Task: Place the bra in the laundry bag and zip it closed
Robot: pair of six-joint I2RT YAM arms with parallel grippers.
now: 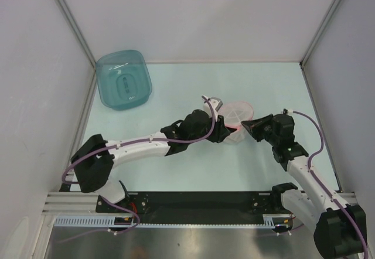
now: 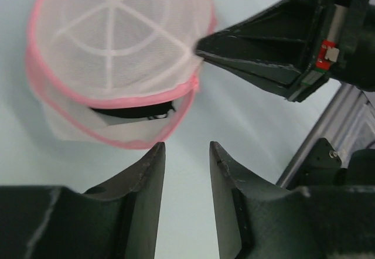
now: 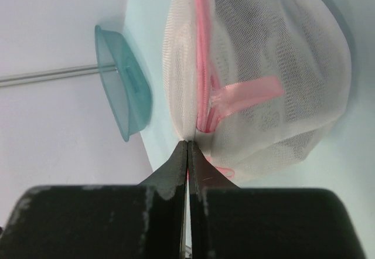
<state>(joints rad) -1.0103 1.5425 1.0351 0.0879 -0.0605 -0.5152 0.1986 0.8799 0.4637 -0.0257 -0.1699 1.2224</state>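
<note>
The laundry bag (image 1: 237, 113) lies on the table mid-scene, white mesh with pink zipper trim. In the left wrist view the laundry bag (image 2: 117, 42) gapes along its near side, and the black bra (image 2: 135, 111) shows inside the gap. My left gripper (image 2: 186, 147) is open and empty, just short of the bag's pink edge; it also shows in the top view (image 1: 225, 131). My right gripper (image 3: 188, 145) is shut on the mesh edge of the laundry bag (image 3: 263, 65) beside the pink seam. It reaches in from the right in the top view (image 1: 246, 124).
A teal translucent plastic tub (image 1: 124, 78) stands at the back left and shows in the right wrist view (image 3: 126, 83). A pink ribbon loop (image 3: 246, 92) hangs from the bag. White walls enclose the table on three sides.
</note>
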